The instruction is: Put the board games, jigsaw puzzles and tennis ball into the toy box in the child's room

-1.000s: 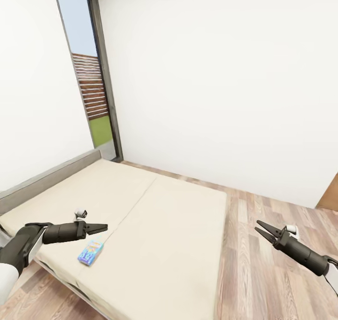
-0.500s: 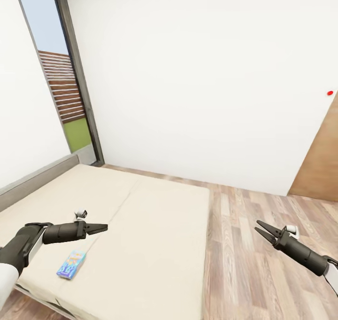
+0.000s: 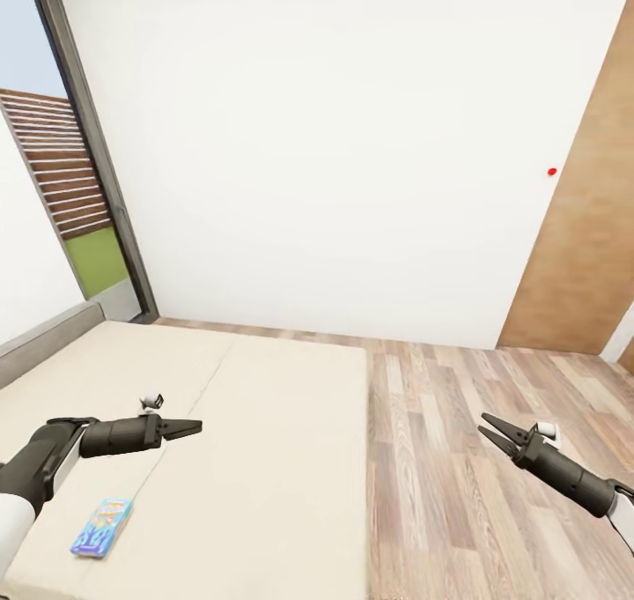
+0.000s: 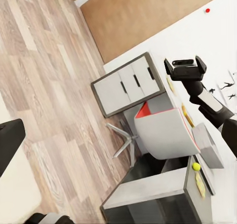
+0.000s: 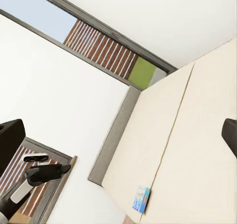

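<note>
Head: our left gripper (image 3: 189, 425) hovers open over the bed (image 3: 264, 459), our right gripper (image 3: 493, 433) spread above the floor; one board game (image 3: 101, 527) lies near the mattress edge | Left wrist: tennis ball (image 4: 196, 167) on the table (image 4: 148, 189) | Right wrist: board game beside the seam; we should approach squarely before reaching

Both arms are dark charcoal grey, slim and tube-like toward the wrist, each ending in two pointed black fingers: the left gripper (image 3: 189, 426) and the right gripper (image 3: 493, 431). A small white-and-grey camera block sits on top of each wrist. Nearer the trunk, the left arm widens into a black-edged joint and a white shell; the right forearm also meets a white casing.
</note>
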Available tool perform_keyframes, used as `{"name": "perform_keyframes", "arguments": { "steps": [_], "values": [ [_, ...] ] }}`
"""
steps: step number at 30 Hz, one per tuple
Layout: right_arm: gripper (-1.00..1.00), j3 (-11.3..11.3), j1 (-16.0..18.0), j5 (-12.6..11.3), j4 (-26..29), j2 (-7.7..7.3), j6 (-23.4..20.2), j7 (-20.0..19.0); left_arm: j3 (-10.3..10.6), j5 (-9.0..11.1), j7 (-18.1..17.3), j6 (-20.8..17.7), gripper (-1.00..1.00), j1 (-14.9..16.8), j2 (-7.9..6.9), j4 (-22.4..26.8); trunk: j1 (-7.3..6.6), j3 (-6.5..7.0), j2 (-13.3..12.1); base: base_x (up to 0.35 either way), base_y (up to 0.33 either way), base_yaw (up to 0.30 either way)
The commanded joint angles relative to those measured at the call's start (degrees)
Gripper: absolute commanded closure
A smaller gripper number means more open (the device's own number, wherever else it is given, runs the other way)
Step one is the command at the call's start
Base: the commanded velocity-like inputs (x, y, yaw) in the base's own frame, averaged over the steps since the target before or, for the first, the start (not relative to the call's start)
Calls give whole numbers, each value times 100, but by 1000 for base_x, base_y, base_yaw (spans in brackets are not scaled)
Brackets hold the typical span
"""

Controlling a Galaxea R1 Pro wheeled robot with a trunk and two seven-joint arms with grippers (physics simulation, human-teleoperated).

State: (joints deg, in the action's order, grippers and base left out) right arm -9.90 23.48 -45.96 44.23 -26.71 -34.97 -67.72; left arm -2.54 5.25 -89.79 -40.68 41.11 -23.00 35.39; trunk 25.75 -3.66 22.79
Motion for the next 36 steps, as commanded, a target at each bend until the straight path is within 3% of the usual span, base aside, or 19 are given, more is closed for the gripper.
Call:
{"name": "perform_keyframes", "arguments": {
  "steps": [1, 23, 36],
  "values": [
    [-100, 3, 7, -27, -2, 0, -45, -4, 1, 2, -21, -61, -100, 2, -3, 3, 4, -13, 13, 0, 141, -278],
    [-100, 1, 7, -33, -2, 0, -45, -4, 6, 2, -21, -60, -100, 2, -2, 3, 4, -13, 13, 0, 168, -266],
    [-100, 1, 7, -27, -2, 0, -45, -4, 0, 2, -21, -62, -100, 2, -3, 3, 4, -13, 13, 0, 211, -63]
  ]
}}
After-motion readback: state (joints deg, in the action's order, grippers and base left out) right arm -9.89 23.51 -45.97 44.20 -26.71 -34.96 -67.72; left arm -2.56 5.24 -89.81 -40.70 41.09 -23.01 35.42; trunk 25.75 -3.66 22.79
